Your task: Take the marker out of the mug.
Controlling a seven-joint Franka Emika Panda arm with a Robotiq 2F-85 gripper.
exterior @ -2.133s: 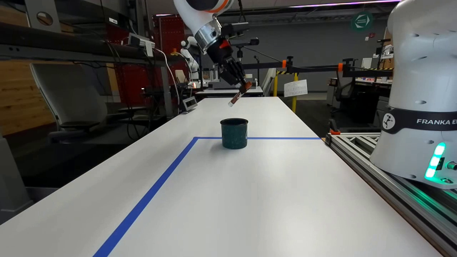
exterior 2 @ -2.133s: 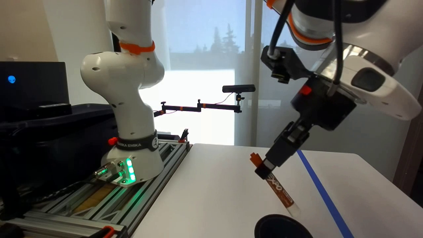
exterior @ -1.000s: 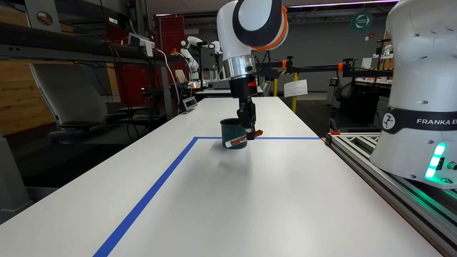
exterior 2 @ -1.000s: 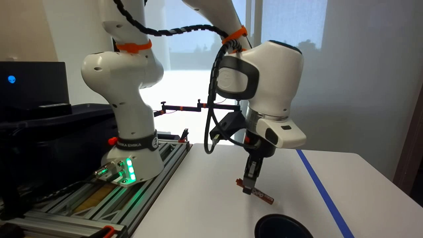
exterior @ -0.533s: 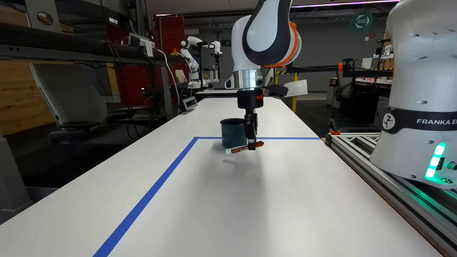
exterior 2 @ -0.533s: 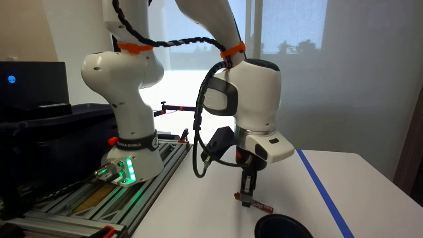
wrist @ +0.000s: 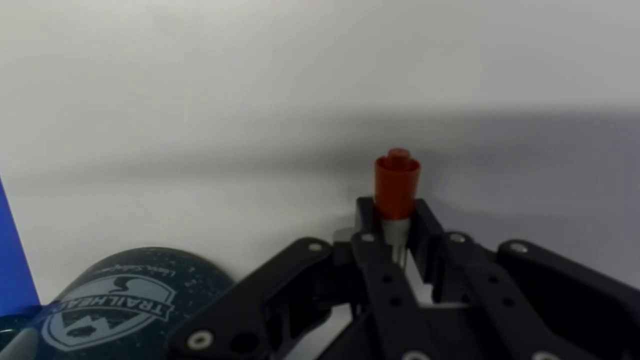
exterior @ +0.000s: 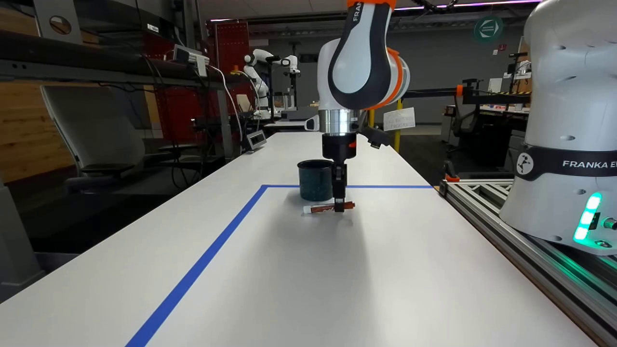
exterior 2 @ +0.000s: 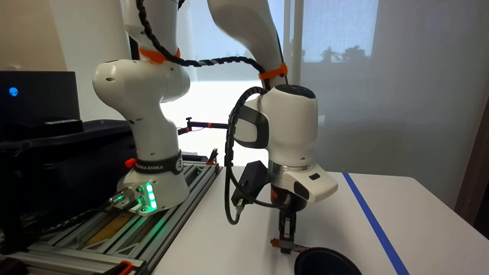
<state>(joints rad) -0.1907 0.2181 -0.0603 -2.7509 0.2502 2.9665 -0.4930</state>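
The gripper is clamped on the marker, its two black fingers pressing from opposite sides where the reddish-orange cap meets the barrel; the cap's end sticks out past them in the wrist view. In an exterior view the gripper points straight down, low over the white table, and the marker runs crosswise through the grip, almost level, its white end pointing away from the robot's base; whether it touches the tabletop I cannot tell. Pale lettering shows on the reddish-brown barrel. The marker is outside the mug, just beside its foot. In an exterior view the mug's dark rim covers the marker's far end. The mug stands upright, dark teal with light specks, and the wrist view catches a pale emblem on its wall reading TRAILHEAD. Blue tape lines the table, one stretch passing behind the mug. Above the gripper, the white arm carries a thick black cable that loops down beside it. Farther out, the base, a green light glowing on it in both exterior views, stands on a metal frame along the table's edge. In the background is a gray chair.
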